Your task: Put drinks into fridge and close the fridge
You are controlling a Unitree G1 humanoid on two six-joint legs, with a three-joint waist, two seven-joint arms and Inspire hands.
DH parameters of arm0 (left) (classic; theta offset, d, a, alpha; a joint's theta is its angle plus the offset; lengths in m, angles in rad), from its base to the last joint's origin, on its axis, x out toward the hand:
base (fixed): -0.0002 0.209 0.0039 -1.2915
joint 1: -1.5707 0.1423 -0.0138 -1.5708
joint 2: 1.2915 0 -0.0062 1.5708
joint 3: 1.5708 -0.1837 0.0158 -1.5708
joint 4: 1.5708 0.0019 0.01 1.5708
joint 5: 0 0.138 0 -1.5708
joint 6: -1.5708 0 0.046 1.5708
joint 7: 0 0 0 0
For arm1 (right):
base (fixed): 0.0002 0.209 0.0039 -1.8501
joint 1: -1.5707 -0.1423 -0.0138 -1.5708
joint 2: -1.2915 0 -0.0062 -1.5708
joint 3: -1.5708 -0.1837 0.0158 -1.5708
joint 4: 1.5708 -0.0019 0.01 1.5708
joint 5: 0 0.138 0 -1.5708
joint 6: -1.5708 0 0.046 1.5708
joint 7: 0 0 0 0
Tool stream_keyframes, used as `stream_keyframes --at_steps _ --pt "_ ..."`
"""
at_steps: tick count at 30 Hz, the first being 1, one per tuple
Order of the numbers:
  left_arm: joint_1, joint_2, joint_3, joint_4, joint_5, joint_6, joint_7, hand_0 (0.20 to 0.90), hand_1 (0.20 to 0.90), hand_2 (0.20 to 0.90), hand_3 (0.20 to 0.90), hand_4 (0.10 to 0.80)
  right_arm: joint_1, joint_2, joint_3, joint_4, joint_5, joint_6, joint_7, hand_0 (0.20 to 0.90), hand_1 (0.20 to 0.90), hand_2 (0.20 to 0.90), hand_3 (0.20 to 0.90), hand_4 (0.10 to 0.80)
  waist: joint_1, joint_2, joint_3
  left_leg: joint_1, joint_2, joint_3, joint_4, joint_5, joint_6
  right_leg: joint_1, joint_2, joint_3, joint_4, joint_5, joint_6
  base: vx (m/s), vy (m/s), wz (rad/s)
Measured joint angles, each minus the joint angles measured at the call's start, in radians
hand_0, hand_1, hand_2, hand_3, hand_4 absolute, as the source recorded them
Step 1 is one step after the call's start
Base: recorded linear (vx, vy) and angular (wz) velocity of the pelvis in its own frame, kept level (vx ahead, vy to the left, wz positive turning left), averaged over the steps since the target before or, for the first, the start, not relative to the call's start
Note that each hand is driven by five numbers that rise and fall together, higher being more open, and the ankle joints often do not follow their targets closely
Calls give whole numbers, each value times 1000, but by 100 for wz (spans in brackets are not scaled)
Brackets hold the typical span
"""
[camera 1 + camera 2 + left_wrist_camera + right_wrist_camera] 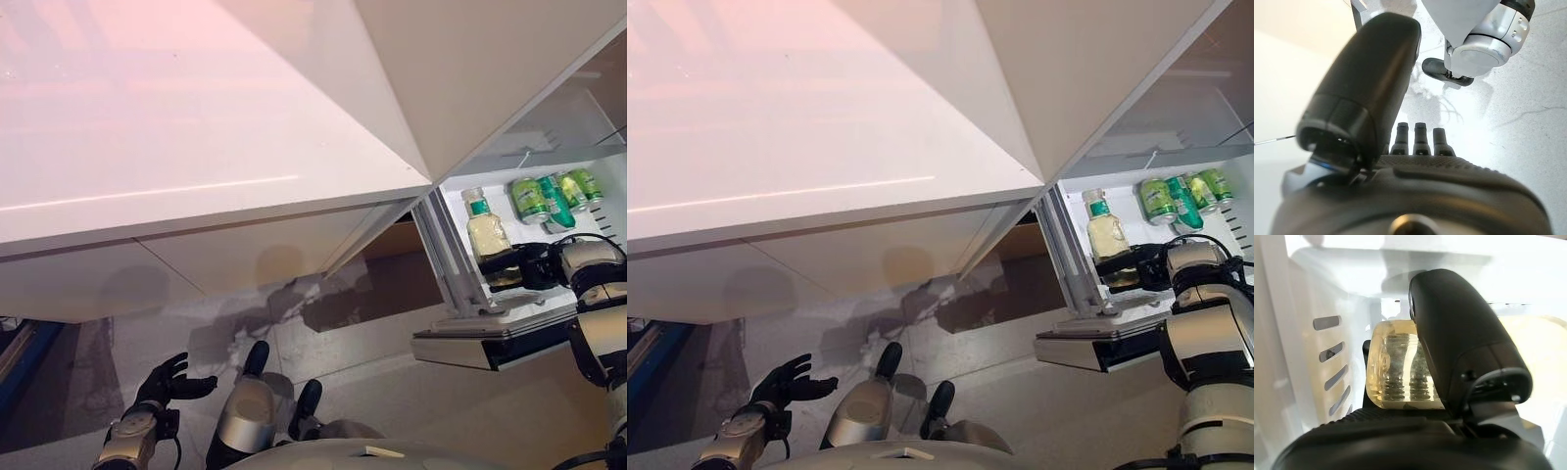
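Note:
My right hand (534, 266) is inside the open fridge, shut on a pale yellow bottle (487, 235) with a green label and white cap. It holds the bottle on its side in the white fridge drawer (568, 294). In the right wrist view my thumb (1459, 347) and fingers wrap the bottle (1396, 367). Green cans (549, 196) lie on their sides in the drawer, to the right of the bottle. My left hand (167, 382) hangs low by my side over the floor, fingers relaxed and empty; it also shows in the left wrist view (1420, 142).
A white countertop stretches across the upper left. The fridge's side wall (441, 245) has slotted rails. A grey ledge (480, 345) juts out below the drawer. A grey tiled floor (392, 382) lies beneath.

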Motion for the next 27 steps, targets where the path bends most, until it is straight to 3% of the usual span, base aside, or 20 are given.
stream_keyframes --at_steps 7,18,27 --pt "-6 5 0 -29 -3 4 4 900 900 900 900 800 -32 1 -3 34 -11 26 -8 300 300 300 200 100 9 3 33 -10 2 -18 0 6 -8 -4 4 -21 0 0 0 15 -20 7" --pt "-21 9 0 -50 -31 37 6 900 900 900 900 800 -33 33 -6 41 -9 21 -194 300 300 300 200 100 13 38 64 -52 2 -38 12 14 -13 -28 7 -29 0 0 0 2 -4 6" --pt "-24 10 -8 -100 -45 66 15 900 900 900 900 800 -33 34 -6 41 -9 12 -223 300 300 300 200 100 13 59 77 -69 2 -44 15 15 -13 -43 7 -30 0 0 0 2 -11 2"
